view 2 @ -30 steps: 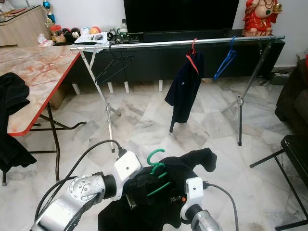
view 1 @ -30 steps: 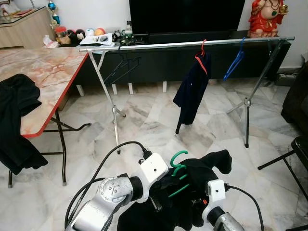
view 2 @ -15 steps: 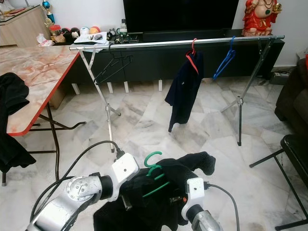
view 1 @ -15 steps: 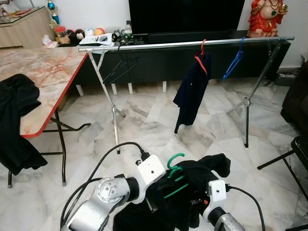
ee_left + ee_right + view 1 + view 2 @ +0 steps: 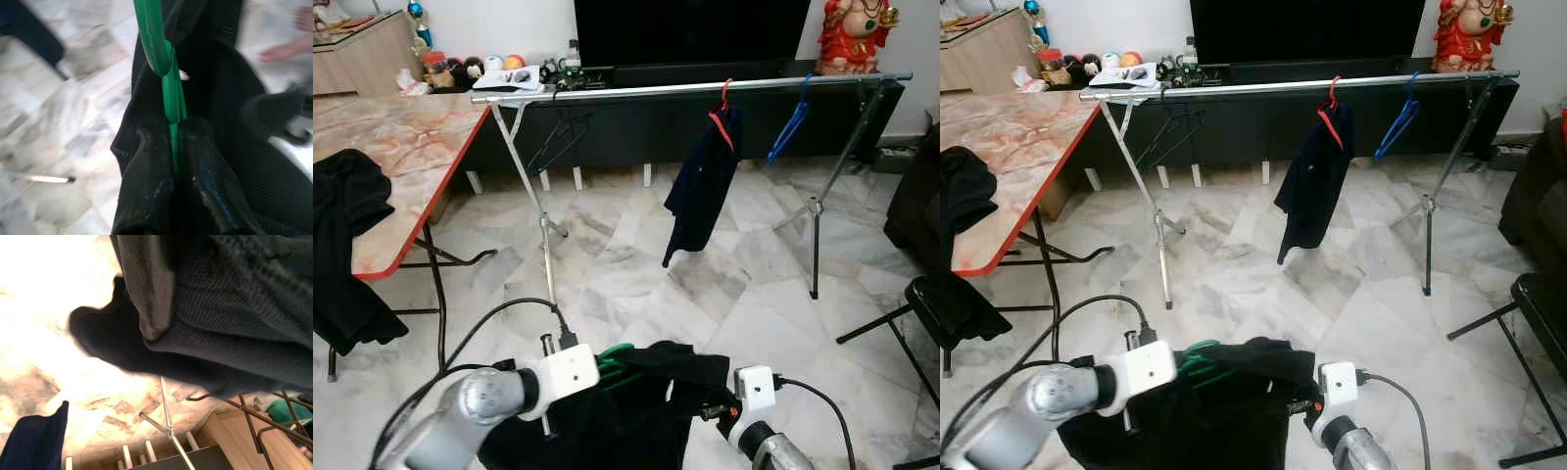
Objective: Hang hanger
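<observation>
Low before the robot, well short of the silver rail (image 5: 705,89) ahead and above, the left end effector (image 5: 172,161) pinches the green hanger (image 5: 164,63) carrying a black garment (image 5: 617,421), while the right end effector (image 5: 146,289) grips that cloth.

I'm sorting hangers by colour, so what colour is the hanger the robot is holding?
Green. The hanger shows best in the left wrist view, pinched by the left tool.

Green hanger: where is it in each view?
Left eye: green hanger bottom centre, beside the left end effector's white wrist.
Right eye: bottom, left of centre.
Left wrist: top centre, pinched between the fingers.
Right wrist: not in it.
Shared landmark: black garment.
</observation>
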Available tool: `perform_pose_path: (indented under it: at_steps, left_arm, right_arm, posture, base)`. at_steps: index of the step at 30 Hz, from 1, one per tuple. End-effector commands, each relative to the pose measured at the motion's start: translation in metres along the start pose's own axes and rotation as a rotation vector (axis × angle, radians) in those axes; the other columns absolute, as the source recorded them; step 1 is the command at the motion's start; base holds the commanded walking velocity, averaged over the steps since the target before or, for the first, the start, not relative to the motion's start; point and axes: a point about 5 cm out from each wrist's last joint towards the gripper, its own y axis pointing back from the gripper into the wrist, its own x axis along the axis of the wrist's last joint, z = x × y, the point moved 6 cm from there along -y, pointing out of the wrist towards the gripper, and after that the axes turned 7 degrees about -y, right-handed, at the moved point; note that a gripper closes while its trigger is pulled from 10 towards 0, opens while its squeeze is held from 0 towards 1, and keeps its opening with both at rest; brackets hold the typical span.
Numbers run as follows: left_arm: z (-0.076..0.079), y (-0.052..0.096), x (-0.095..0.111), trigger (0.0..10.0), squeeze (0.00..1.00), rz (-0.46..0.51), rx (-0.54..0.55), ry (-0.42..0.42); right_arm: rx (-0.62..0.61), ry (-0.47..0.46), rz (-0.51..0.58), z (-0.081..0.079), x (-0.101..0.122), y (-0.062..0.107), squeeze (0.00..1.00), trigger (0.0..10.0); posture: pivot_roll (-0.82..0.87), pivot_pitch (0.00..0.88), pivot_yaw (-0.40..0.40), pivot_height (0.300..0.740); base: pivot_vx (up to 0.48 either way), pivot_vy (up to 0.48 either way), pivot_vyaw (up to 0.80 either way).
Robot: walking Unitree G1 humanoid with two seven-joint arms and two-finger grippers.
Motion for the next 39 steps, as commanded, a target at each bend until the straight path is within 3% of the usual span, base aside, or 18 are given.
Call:
perform_pose_path:
  at_steps: [1,6,8,12,17,22,25,26,28,30,35,39]
  left_arm:
    - [-0.002,0.016,-0.001,10.0,0.0,0.022,-0.038,-0.015]
    - [0.003,0.04,0.006,10.0,0.0,0.103,-0.171,-0.013]
    - [0.013,0.05,0.006,10.0,0.0,0.14,-0.254,-0.037]
    - [0.025,0.056,-0.003,10.0,0.0,0.106,-0.335,-0.042]
    - [0.039,0.071,-0.005,10.0,0.0,0.119,-0.427,0.014]
    - [0.053,0.085,-0.02,10.0,0.0,0.037,-0.544,-0.02]
    - [0.052,0.081,-0.021,10.0,0.0,0.019,-0.534,-0.067]
    - [0.049,0.077,-0.028,10.0,0.0,-0.031,-0.511,-0.115]
    - [0.033,0.067,-0.036,10.0,0.0,-0.076,-0.416,-0.16]
    - [0.019,0.059,-0.035,10.0,0.0,-0.059,-0.326,-0.19]
    - [0.024,0.071,-0.01,10.0,0.0,0.117,-0.358,-0.039]
    - [0.028,0.078,0.009,10.0,0.0,0.229,-0.399,-0.006]
  right_arm:
    - [-0.021,0.011,0.008,0.007,0.002,0.003,0.0,0.0]
    - [-0.019,0.024,0.005,0.009,0.004,0.004,0.0,0.0]
    - [-0.014,0.028,0.005,0.008,0.005,0.003,0.0,0.0]
    - [-0.01,0.033,0.004,0.007,0.005,0.003,0.0,0.0]
    - [-0.01,0.041,0.001,0.01,0.005,0.005,0.0,0.0]
    - [-0.013,0.046,-0.005,0.012,0.005,0.007,0.0,0.0]
    - [-0.011,0.047,-0.007,0.012,0.005,0.006,0.0,0.0]
    - [-0.009,0.046,-0.007,0.011,0.005,0.005,0.0,0.0]
    - [-0.006,0.045,-0.006,0.009,0.005,0.004,0.0,0.0]
    - [-0.002,0.044,-0.006,0.008,0.004,0.004,0.0,0.0]
    - [-0.002,0.041,-0.011,0.007,0.002,0.004,0.0,0.0]
    - [-0.005,0.042,-0.025,0.007,-0.002,0.005,0.0,0.0]
  posture:
    - [0.1,0.082,0.02,0.74]
    - [0.1,0.083,0.016,0.74]
    - [0.09,0.084,0.013,0.74]
    - [0.09,0.085,0.012,0.74]
    - [0.08,0.093,0.006,0.74]
    - [0.09,0.096,0.005,0.74]
    - [0.09,0.096,0.005,0.74]
    - [0.08,0.098,0.005,0.74]
    - [0.08,0.099,0.005,0.74]
    - [0.08,0.099,0.005,0.74]
    - [0.09,0.099,0.006,0.74]
    - [0.09,0.101,0.007,0.74]
  base:
    - [0.0,0.0,0.0]
    - [0.0,0.0,0.0]
    - [0.0,0.0,0.0]
    - [0.0,0.0,0.0]
    - [0.0,0.0,0.0]
    - [0.0,0.0,0.0]
    - [0.0,0.0,0.0]
    - [0.0,0.0,0.0]
    - [0.0,0.0,0.0]
    - [0.0,0.0,0.0]
    - [0.0,0.0,0.0]
    - [0.0,0.0,0.0]
